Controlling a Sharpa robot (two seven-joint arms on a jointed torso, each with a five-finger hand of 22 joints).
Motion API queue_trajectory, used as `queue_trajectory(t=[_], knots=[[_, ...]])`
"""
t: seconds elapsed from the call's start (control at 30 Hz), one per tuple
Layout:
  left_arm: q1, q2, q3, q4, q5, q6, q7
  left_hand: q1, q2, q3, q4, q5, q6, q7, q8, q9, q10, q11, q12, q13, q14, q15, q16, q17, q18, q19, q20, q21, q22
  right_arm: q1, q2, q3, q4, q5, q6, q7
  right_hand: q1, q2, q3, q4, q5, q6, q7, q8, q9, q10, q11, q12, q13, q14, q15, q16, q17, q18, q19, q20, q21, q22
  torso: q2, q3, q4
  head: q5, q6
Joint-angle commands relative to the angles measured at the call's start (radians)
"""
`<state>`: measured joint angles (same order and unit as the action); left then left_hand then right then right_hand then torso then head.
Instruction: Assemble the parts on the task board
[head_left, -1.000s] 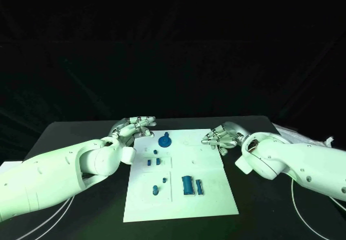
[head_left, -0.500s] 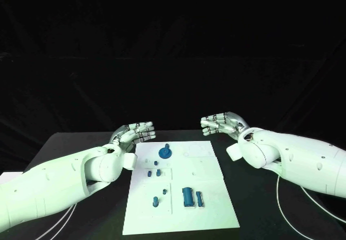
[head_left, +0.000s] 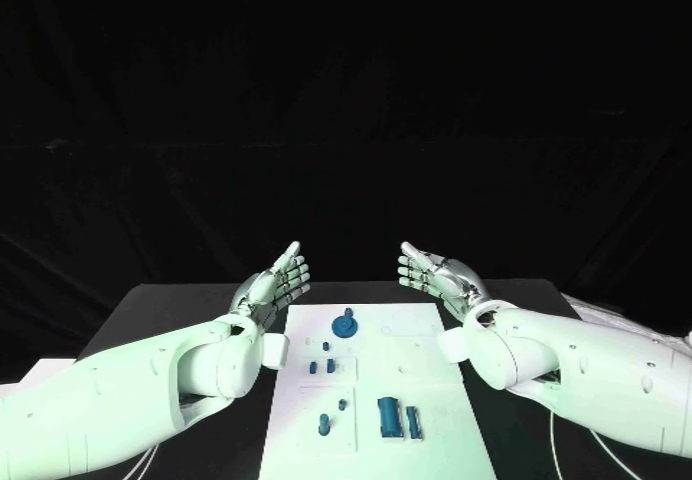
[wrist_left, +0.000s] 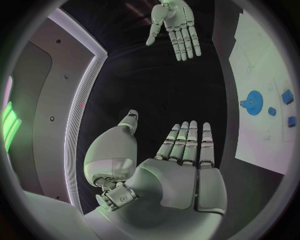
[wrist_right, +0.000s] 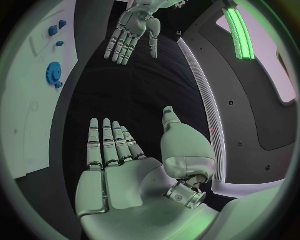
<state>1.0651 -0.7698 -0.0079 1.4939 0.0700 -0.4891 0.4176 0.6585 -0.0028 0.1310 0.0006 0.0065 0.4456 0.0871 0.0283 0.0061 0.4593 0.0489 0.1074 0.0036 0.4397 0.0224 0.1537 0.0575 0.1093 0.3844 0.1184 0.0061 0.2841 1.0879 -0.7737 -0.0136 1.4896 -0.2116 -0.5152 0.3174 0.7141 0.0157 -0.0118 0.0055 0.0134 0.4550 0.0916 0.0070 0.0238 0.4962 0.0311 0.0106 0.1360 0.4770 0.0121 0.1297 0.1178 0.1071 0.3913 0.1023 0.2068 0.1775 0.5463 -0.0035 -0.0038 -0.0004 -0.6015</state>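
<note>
Standing at the near side of the table, I saw both hands raised well above the far end of the task board (head_left: 433, 420), holding nothing. The left hand (head_left: 274, 280) and the right hand (head_left: 437, 272) faced each other, palms inward, fingers straight and close together; the wrist views showed each palm bare.

The board lay between the two arms, its long axis running from near to far. On it were the blue parts: a round gear-like piece (head_left: 343, 324) at the far end, a few small pegs (head_left: 326, 366) about the middle, and toward the near end a taller block (head_left: 388, 417) with a thin bar (head_left: 414, 422) just to its right and another small piece (head_left: 323, 425) to its left. Whether any of them were seated in the board or merely lying on it I could not tell from there.

Every part lay below and nearer than the hands, so either hand would have had to come down and back toward the robot. The gear sat closest to both, roughly midway, perhaps slightly nearer the left hand. The block and bar lay toward the right arm's side, the pegs toward the left's. The scene would suit hands poised before a reach as well as hands lifted clear after setting a part down.
</note>
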Motion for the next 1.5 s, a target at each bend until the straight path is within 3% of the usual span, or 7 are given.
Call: queue_trajectory(t=[0.03,0.1,0.13,0.17,0.23,0.87,1.5], knots=[[-0.006,-0.003,0.004,0.033,-0.050,-0.185,0.075,-0.210,0.003,-0.041,-0.001,-0.007,-0.142,-0.087,-0.028,-0.006,-0.146,-0.049,-0.034,-0.004,-0.140,-0.022,-0.049,-0.058,-0.033,-0.123,-0.038,-0.006,-0.091,-0.016,-0.004,0.006,0.036,0.147,-0.177,0.145,-0.228,-0.016,0.012,-0.006,-0.013,-0.145,-0.092,-0.007,-0.024,-0.158,-0.031,-0.011,-0.043,-0.152,-0.012,-0.041,-0.038,-0.032,-0.124,-0.102,-0.066,-0.057,-0.002,0.0035,0.0038,0.000,0.002],[-0.009,-0.006,0.005,0.049,-0.057,-0.220,0.085,-0.244,0.003,-0.049,-0.001,-0.007,-0.166,-0.087,-0.028,-0.006,-0.171,-0.049,-0.107,-0.004,-0.163,-0.022,-0.057,-0.058,-0.037,-0.143,-0.044,-0.006,-0.105,-0.024,-0.005,0.009,0.053,0.172,-0.208,0.168,-0.265,-0.016,0.012,-0.006,-0.013,-0.169,-0.092,-0.007,-0.024,-0.184,-0.031,-0.011,-0.050,-0.177,-0.012,-0.048,-0.044,-0.032,-0.144,-0.102,-0.077,-0.066,-0.002,0.0035,0.0038,0.000,0.002],[-0.011,-0.007,0.006,0.058,-0.062,-0.241,0.091,-0.267,0.003,-0.051,-0.001,-0.007,-0.181,-0.087,-0.028,-0.006,-0.186,-0.049,-0.107,-0.004,-0.178,-0.022,-0.062,-0.058,-0.109,-0.156,-0.048,-0.006,-0.115,-0.030,-0.005,0.011,0.064,0.188,-0.226,0.182,-0.289,-0.016,0.012,-0.006,-0.013,-0.184,-0.092,-0.007,-0.024,-0.201,-0.031,-0.011,-0.055,-0.193,-0.012,-0.052,-0.118,-0.107,-0.156,-0.102,-0.084,-0.072,-0.002,0.0035,0.0038,0.000,0.002],[-0.012,-0.008,0.007,0.063,-0.064,-0.253,0.094,-0.283,0.003,-0.055,-0.001,-0.007,-0.192,-0.087,-0.028,-0.006,-0.197,-0.049,-0.107,-0.004,-0.189,-0.022,-0.065,-0.058,-0.109,-0.165,-0.118,-0.006,-0.122,-0.032,-0.006,0.012,0.069,0.196,-0.236,0.189,-0.307,-0.016,0.012,-0.006,-0.013,-0.195,-0.092,-0.007,-0.024,-0.214,-0.031,-0.011,-0.058,-0.205,-0.012,-0.055,-0.118,-0.107,-0.166,-0.102,-0.089,-0.076,-0.002,0.0035,0.0038,0.000,0.002],[-0.014,-0.009,0.007,0.071,-0.068,-0.270,0.099,-0.312,0.003,-0.131,-0.001,-0.007,-0.212,-0.087,-0.028,-0.006,-0.217,-0.049,-0.107,-0.004,-0.208,-0.022,-0.073,-0.058,-0.109,-0.181,-0.118,-0.006,-0.134,-0.036,-0.006,0.013,0.077,0.207,-0.249,0.198,-0.338,-0.016,0.012,-0.006,-0.013,-0.215,-0.092,-0.007,-0.024,-0.235,-0.031,-0.011,-0.064,-0.226,-0.012,-0.130,-0.118,-0.107,-0.183,-0.102,-0.097,-0.084,-0.002,0.0035,0.0038,0.000,0.002],[-0.015,-0.010,0.008,0.076,-0.070,-0.281,0.102,-0.500,0.003,-0.131,-0.001,-0.007,-0.339,-0.087,-0.028,-0.006,-0.350,-0.049,-0.107,-0.004,-0.334,-0.022,-0.154,-0.058,-0.109,-0.291,-0.118,-0.006,-0.284,-0.038,-0.006,0.014,0.080,0.212,-0.255,0.203,-0.543,-0.016,0.012,-0.006,-0.013,-0.346,-0.092,-0.007,-0.024,-0.377,-0.031,-0.011,-0.136,-0.363,-0.012,-0.130,-0.118,-0.107,-0.296,-0.102,-0.207,-0.177,-0.002,0.0035,0.0038,0.000,0.002],[-0.015,-0.010,0.008,0.076,-0.070,-0.281,0.102,-0.658,0.003,-0.131,-0.001,-0.007,-0.446,-0.087,-0.028,-0.006,-0.459,-0.049,-0.107,-0.004,-0.440,-0.022,-0.154,-0.058,-0.109,-0.384,-0.118,-0.006,-0.284,-0.038,-0.006,0.014,0.080,0.212,-0.255,0.203,-0.714,-0.016,0.012,-0.006,-0.013,-0.455,-0.092,-0.007,-0.024,-0.496,-0.031,-0.011,-0.136,-0.477,-0.012,-0.130,-0.118,-0.107,-0.391,-0.102,-0.207,-0.177,-0.002,0.0035,0.0038,0.000,0.002]])
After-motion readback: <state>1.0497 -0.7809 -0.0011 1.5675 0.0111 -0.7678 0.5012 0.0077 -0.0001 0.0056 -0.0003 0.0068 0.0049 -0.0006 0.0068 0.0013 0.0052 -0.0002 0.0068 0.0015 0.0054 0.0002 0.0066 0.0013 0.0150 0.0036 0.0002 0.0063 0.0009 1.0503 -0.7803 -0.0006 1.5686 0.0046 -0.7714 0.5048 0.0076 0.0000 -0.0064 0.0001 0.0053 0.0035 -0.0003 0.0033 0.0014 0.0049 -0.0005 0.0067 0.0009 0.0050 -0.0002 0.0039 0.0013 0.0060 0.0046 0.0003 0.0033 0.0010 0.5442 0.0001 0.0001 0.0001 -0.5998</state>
